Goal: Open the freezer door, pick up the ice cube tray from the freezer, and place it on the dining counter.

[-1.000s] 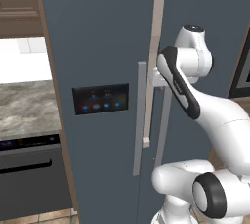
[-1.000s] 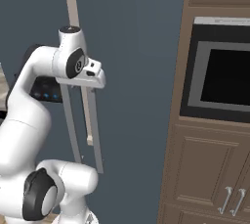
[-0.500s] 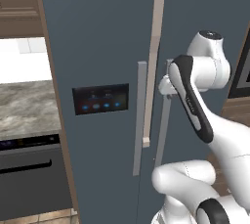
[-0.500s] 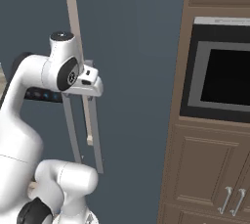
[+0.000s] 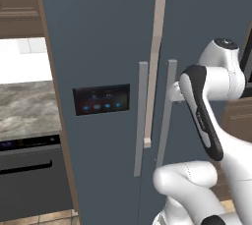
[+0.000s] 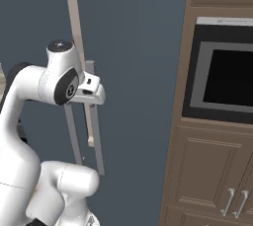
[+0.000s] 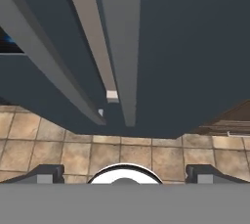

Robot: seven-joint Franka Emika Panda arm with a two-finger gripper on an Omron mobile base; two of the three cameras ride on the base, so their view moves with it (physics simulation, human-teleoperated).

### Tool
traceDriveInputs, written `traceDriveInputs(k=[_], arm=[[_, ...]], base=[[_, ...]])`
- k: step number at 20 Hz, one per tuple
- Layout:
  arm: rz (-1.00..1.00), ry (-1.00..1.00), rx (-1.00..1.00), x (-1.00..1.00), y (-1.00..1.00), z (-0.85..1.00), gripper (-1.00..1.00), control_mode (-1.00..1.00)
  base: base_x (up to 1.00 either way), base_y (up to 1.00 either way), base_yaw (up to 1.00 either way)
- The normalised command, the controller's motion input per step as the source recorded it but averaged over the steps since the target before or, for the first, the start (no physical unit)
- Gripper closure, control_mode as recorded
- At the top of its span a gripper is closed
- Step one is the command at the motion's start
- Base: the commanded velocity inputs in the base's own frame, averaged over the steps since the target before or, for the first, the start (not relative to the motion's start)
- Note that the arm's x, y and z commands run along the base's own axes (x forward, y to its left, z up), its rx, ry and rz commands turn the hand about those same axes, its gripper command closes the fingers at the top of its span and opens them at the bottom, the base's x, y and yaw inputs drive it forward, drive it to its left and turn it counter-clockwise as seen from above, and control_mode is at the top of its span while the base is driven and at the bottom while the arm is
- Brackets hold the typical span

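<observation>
The freezer door (image 5: pixel 98 47) is slate-blue with a dark display panel (image 5: pixel 101 99) of blue lights, and it is shut. Its grey bar handle (image 5: pixel 141 121) stands beside the plain door's handle (image 5: pixel 167 106). My gripper (image 5: pixel 173 96) hovers close in front of the plain door's handle, pointing down. From the other side the gripper (image 6: pixel 93 96) sits right against that pair of bars. In the hand view the gripper (image 7: pixel 125 174) is open with nothing between its fingertips (image 7: pixel 46 173), looking down along both handles (image 7: pixel 119 47) to the floor. The ice cube tray is hidden behind the door. The dining counter is out of view.
A marbled grey counter (image 5: pixel 24 111) over a dark appliance (image 5: pixel 29 180) stands left of the fridge. To the right is a brown cabinet wall (image 6: pixel 207 170) with a built-in oven (image 6: pixel 225 79). Tan floor tiles (image 7: pixel 58 145) lie below.
The arm has drawn back a little from the fridge, moving the hand away from the two door handles. The jaws have stayed wide apart. The doors have not moved.
</observation>
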Motion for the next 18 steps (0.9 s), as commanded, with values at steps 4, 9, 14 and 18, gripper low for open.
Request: traceDriveInputs(k=[4, 9, 14, 18], arm=[[0.0, -0.06, 0.0, -0.19, -0.04, 0.0, -1.0, -1.0], [0.0, -0.05, 0.0, -0.2, -0.03, 0.0, -1.0, -1.0], [0.0, -0.01, 0.0, -0.13, -0.01, 0.0, -1.0, -1.0], [0.0, 0.0, 0.0, 0.0, 0.0, 0.0, -1.0, -1.0]], base=[[0.0, 0.0, 0.0], [0.0, 0.0, 0.0], [0.0, 0.0, 0.0], [0.0, 0.0, 0.0]])
